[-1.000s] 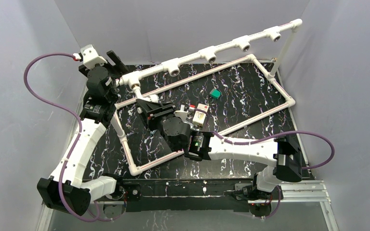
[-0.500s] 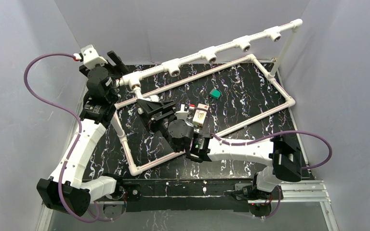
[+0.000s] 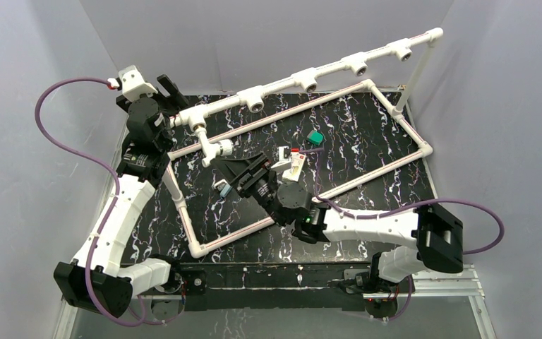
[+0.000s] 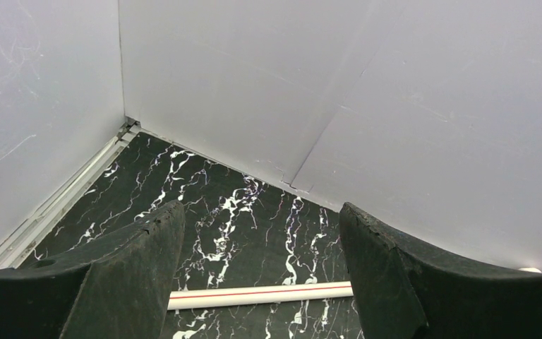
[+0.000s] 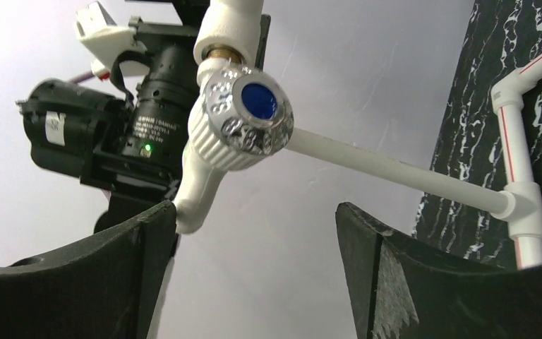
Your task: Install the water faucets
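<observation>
Below the seated faucet (image 3: 215, 149), holds right gripper (image 5: 254, 206) spread and clear, letting it hang. Parks left gripper (image 4: 260, 209) spread, empty, by the rail (image 3: 282, 83), likely for bracing.

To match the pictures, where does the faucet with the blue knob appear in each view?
Top external: water faucet left of centre, under the leftmost tee socket.
Left wrist: not in it.
Right wrist: upper centre, knob facing the camera.
Shared landmark: white pipe frame.
</observation>
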Controlling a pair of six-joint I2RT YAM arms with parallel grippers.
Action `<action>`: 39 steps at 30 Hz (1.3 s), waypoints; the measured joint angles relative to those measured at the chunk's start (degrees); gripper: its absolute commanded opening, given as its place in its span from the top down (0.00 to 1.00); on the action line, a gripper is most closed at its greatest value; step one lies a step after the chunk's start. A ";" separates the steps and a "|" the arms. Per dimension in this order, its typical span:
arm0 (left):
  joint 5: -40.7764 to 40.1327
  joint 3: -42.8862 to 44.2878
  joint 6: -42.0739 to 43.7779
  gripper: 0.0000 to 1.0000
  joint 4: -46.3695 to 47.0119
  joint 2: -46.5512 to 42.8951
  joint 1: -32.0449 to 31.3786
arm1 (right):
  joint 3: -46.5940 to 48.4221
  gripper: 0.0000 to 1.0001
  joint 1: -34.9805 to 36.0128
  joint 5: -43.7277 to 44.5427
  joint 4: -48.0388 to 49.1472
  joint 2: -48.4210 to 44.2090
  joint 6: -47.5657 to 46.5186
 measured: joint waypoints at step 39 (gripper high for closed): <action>-0.02 0.87 0.20 0.23 -1.03 0.83 0.04 | 2.75 0.06 4.48 -19.96 -8.87 -2.60 -149.79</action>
